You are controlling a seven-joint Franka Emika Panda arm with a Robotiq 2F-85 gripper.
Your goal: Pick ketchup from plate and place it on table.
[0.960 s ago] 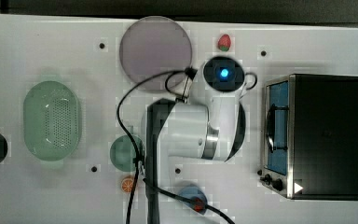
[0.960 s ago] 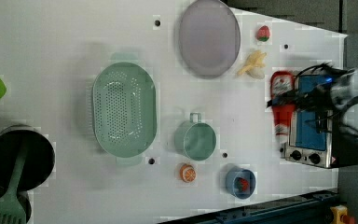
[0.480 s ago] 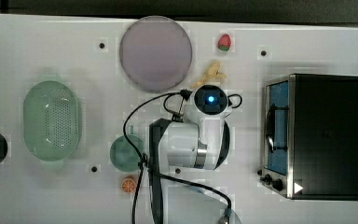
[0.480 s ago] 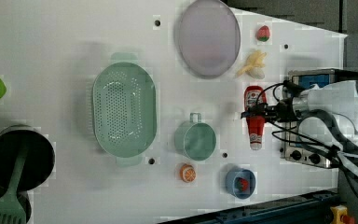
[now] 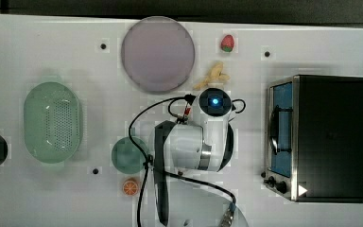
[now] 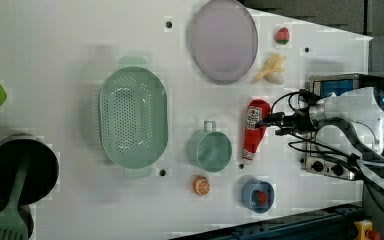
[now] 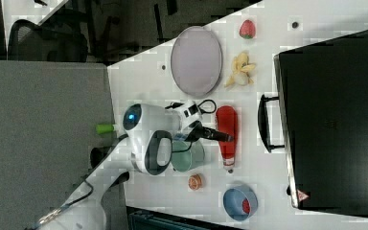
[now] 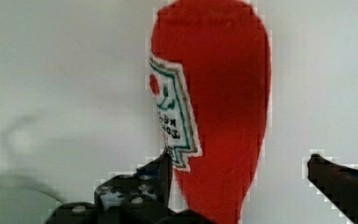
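The ketchup (image 6: 254, 131) is a slim red bottle with a white label. It lies flat on the white table (image 6: 55, 45) between the green cup and the oven, well away from the plate (image 6: 222, 40). The mauve plate (image 5: 158, 54) has nothing on it. My gripper (image 8: 238, 158) is open and straddles the bottle (image 8: 219, 93): one finger (image 8: 163, 170) sits at the label's edge, and the other finger (image 8: 328, 172) stands apart from the red body. In the right view my gripper (image 7: 223, 136) hangs over the bottle (image 7: 227, 120). In the top view my arm hides the ketchup.
A black toaster oven (image 5: 319, 137) stands close beside the bottle. A green cup (image 6: 210, 150), an orange slice (image 6: 201, 185) and a blue dish (image 6: 257, 195) lie nearby. A banana (image 6: 271, 70) and a strawberry (image 6: 281, 36) sit by the plate. The green basket (image 6: 132, 117) stands on the left.
My arm carried the ketchup away from the oven, toward the left view's left, and set it down. The jaws have opened and let go of the bottle.
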